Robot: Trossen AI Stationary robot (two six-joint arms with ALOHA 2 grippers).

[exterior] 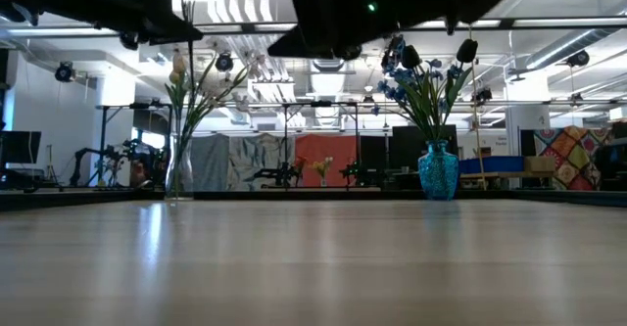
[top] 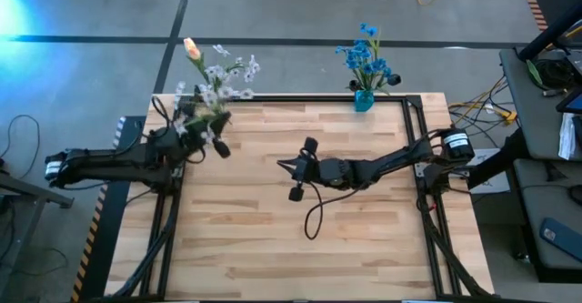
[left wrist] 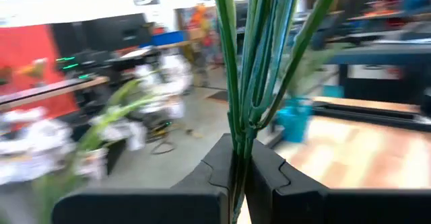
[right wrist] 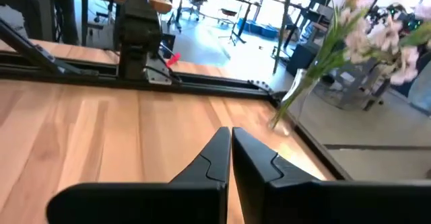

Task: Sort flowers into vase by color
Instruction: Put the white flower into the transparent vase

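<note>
I have the left claw (left wrist: 237,177) closed on a bunch of green stems (left wrist: 252,62), pinched tight between its two fingers in the left wrist view. From above, that claw (top: 202,137) sits at the far left corner of the surface (top: 300,239), with the pale white-lilac blossoms (top: 223,75) and one peach bud (top: 191,48) spraying out past the edge. In the low view other flowers appear to stand in a clear glass vase (exterior: 178,174) at that corner, though I cannot tell how deep the stems sit in it.

The blue flowers (top: 366,55) are already in the blue vase (top: 364,99) at the far edge, well apart from my left arm.

The right claw (right wrist: 229,153) is shut and empty, hanging over the middle of the surface (right wrist: 101,130), which carries no loose flowers that I can see.

I judge this to be the final placing step: the pale bunch is not yet in its vase. Next I need to settle the stems straight down, then release gently so the tall, top-heavy bunch does not tip the vase.
</note>
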